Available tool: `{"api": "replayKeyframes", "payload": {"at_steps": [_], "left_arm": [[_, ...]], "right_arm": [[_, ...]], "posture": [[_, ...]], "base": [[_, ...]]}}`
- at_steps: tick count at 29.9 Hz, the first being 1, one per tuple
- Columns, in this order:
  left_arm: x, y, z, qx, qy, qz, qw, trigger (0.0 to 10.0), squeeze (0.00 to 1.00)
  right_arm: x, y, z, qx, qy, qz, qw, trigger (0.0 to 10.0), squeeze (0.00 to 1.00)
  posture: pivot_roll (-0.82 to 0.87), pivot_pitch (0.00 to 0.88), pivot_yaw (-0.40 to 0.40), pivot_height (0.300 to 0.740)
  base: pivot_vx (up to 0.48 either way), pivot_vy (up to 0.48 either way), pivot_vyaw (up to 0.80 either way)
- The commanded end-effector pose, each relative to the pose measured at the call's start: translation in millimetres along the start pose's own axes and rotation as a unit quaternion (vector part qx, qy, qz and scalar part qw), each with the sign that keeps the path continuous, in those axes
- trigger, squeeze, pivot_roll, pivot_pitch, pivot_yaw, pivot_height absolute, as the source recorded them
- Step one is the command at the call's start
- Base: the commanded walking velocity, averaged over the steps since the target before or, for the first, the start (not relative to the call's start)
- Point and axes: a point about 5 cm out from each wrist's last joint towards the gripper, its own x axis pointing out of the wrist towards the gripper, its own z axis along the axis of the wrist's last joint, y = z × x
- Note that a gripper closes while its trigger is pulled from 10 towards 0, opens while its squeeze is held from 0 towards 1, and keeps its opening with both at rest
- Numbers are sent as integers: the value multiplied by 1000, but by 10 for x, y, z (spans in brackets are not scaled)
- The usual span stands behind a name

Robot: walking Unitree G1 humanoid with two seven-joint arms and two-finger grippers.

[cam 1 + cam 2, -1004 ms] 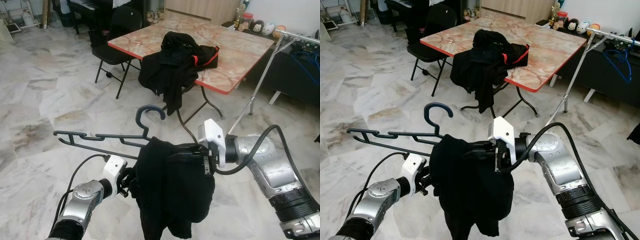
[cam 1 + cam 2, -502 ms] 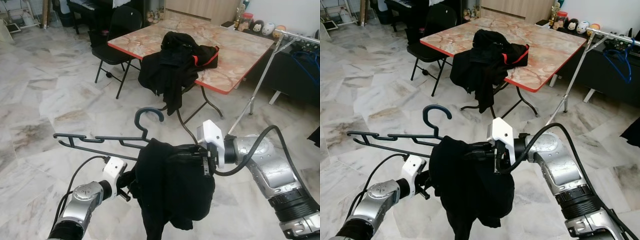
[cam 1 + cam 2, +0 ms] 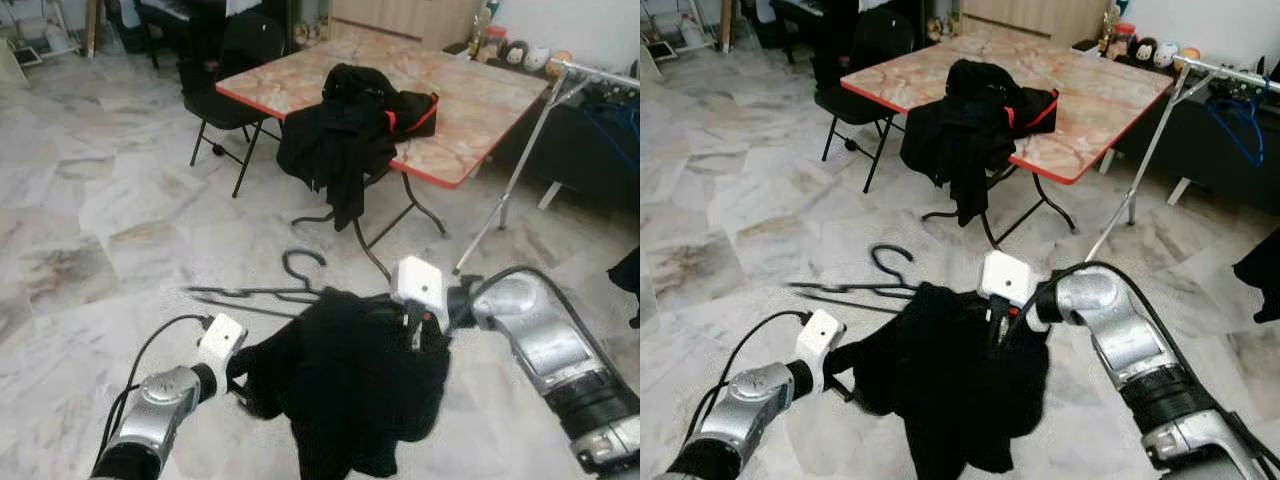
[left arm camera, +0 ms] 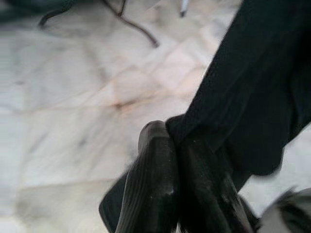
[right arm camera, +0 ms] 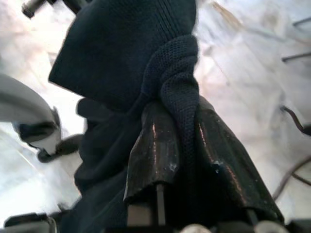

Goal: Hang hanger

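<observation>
A dark hanger (image 3: pixel 262 292) lies nearly level just beyond the black garment (image 3: pixel 350 395), blurred, with its hook (image 3: pixel 305 260) pointing up. I cannot tell whether it still sits inside the cloth. The garment is stretched between both grippers. My left gripper (image 3: pixel 238 372) is shut on the garment's left edge; in the left wrist view its fingers (image 4: pixel 151 184) pinch the black cloth (image 4: pixel 252 97). My right gripper (image 3: pixel 418 328) is shut on the garment's upper right; in the right wrist view a knit fold (image 5: pixel 180 82) runs between its fingers (image 5: pixel 153 145).
A red-edged marble table (image 3: pixel 480 105) with a pile of black clothes (image 3: pixel 350 125) stands ahead, a black chair (image 3: pixel 225 70) at its left. A silver clothes rack (image 3: pixel 1160 130) with a blue hanger (image 3: pixel 1240 115) stands at the right. Marble floor lies all around.
The hanger has dropped lower and looks smaller and blurred. The garment has spread wider and lower between the grippers. My right gripper has moved down.
</observation>
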Motion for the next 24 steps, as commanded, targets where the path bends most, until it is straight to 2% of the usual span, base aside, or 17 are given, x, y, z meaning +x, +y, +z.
{"api": "replayKeyframes", "payload": {"at_steps": [1, 2, 3, 4, 10, 13, 16, 24], "left_arm": [[-8, 69, 2, 15, 6, 23, 1000, 235, 0], [-10, 74, -6, 15, 8, 27, 999, 4196, 0], [-11, 77, -11, 15, 9, 30, 999, 5725, 0], [-11, 73, -26, 17, 13, 31, 999, 10000, 0], [-12, 59, -84, 32, 29, 37, 998, 10000, 0], [-12, 86, -93, 34, 31, 51, 998, 10000, 0], [-24, 125, -98, 37, 35, 67, 996, 10000, 0], [-14, 114, -83, 30, 25, 68, 997, 10000, 0]], "right_arm": [[-83, -97, 82, -21, -7, -22, 1000, 10000, 0], [-93, -99, 84, -22, -7, -23, 999, 10000, 0], [-98, -99, 84, -23, -7, -24, 999, 10000, 0], [-113, -118, 75, -24, -5, -33, 999, 10000, 0], [-149, -201, 43, -32, -8, -65, 997, 10000, 0], [-193, -212, 120, -6, -61, -60, 996, 10000, 0], [-226, -224, 169, 7, -91, -61, 994, 10000, 0], [-160, -187, 154, 9, -91, -53, 994, 10000, 0]], "posture": [[-124, 0, -21, 740], [-127, 0, -18, 740], [-127, 0, -18, 740], [-129, 0, -17, 740], [-128, 0, -14, 740], [-128, 0, -14, 740], [-128, 0, -14, 740], [-128, 0, -14, 740]], "base": [[0, 0, 0], [0, 0, 0], [0, 0, 0], [0, 0, 0], [0, 0, 0], [0, 0, 0], [0, 0, 0], [0, 0, 0]]}}
